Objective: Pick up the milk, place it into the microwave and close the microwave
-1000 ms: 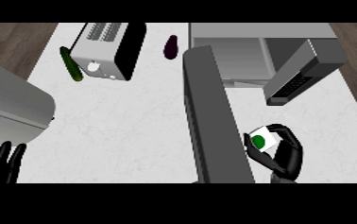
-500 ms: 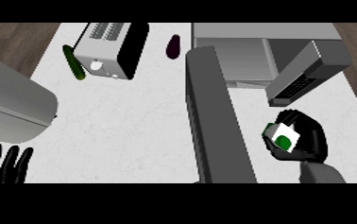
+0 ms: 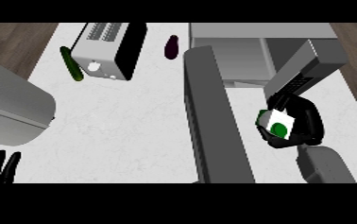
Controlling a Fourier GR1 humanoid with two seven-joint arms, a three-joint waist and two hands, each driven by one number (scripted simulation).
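Note:
The milk is a small white carton with a green round mark, held up off the counter. My right hand is shut on it, fingers curled round its sides, at the right of the head view. The microwave stands at the back right with its cavity showing, and its open door juts toward me as a long grey slab just left of the carton. Only the fingertips of my left hand show, at the lower left edge, straight and still.
A toaster stands at the back left with a green cucumber beside it. A dark eggplant lies near the microwave's left side. A large grey object fills the left edge.
My right hand has carried the milk up and toward the microwave's opening. The view has shifted, so the toaster and the door sit a little differently. The left hand stays low at the left edge.

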